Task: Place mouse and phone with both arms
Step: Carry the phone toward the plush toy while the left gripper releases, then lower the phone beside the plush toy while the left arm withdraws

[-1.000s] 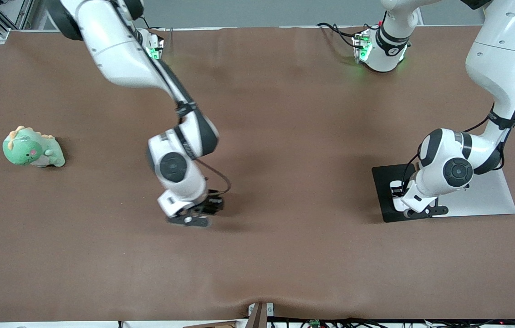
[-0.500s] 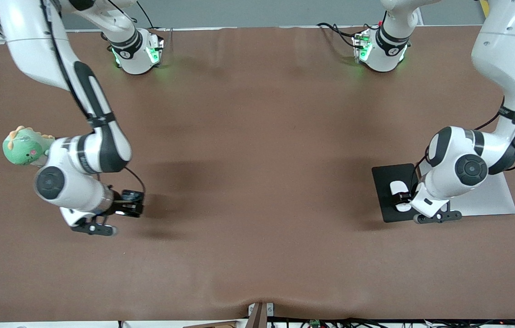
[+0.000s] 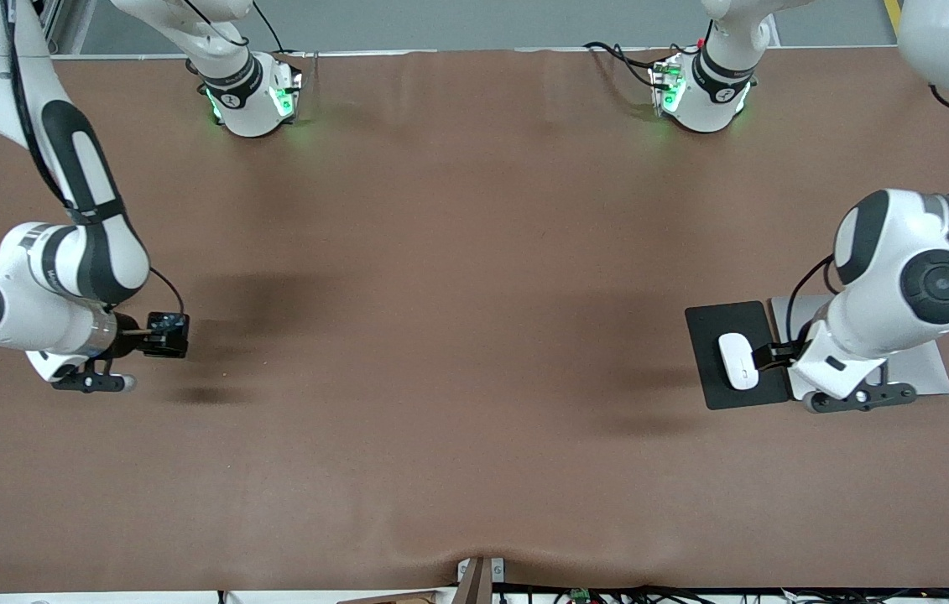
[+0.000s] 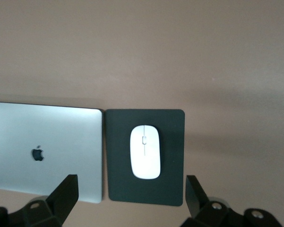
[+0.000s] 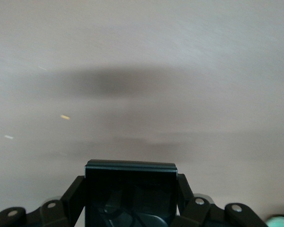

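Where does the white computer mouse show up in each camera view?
Front view: the glossy white oval computer mouse lies on the flat black rectangular mat, toward the left arm's end of the table.
Left wrist view: the mouse sits mid-mat, under the open left claw.
Right wrist view: not in it.
Shared landmark: the mat.

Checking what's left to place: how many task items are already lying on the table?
1: the mouse lies on the black mat beside the laptop. The phone is in the right hand.
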`<state>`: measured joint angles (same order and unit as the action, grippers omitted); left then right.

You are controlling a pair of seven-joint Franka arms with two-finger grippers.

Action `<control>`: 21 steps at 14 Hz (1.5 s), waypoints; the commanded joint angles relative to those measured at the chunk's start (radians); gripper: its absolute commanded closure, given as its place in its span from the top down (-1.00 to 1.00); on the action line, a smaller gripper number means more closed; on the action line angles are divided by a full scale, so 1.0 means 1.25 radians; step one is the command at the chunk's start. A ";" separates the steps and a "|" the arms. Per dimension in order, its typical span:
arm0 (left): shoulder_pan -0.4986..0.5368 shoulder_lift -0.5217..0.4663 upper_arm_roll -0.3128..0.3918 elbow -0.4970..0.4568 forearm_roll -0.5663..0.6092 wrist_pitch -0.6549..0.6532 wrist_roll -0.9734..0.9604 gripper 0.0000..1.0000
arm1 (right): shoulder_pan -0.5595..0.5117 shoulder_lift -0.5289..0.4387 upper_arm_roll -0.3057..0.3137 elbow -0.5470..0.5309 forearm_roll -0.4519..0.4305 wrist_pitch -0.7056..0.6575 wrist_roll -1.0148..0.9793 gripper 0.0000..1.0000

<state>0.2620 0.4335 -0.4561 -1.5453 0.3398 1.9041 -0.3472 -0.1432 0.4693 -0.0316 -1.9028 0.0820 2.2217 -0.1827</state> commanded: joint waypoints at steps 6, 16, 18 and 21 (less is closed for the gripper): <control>0.026 -0.193 -0.016 0.068 -0.125 -0.184 0.074 1.00 | -0.092 -0.006 0.018 -0.082 0.010 0.033 -0.059 -1.00; -0.096 -0.312 0.126 0.058 -0.203 -0.325 0.171 1.00 | -0.147 0.055 0.018 -0.078 0.008 0.085 -0.098 0.99; -0.180 -0.323 0.216 0.057 -0.234 -0.344 0.173 1.00 | -0.137 0.054 0.017 -0.073 0.008 0.078 -0.099 1.00; -0.205 -0.332 0.240 0.056 -0.251 -0.351 0.172 1.00 | -0.102 0.042 0.018 -0.008 0.008 0.045 -0.087 1.00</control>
<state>0.0162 0.0516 -0.1782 -1.4477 0.0590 1.4709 -0.1523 -0.2918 0.5348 -0.0174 -1.9726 0.0821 2.3185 -0.2889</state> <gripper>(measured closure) 0.000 0.000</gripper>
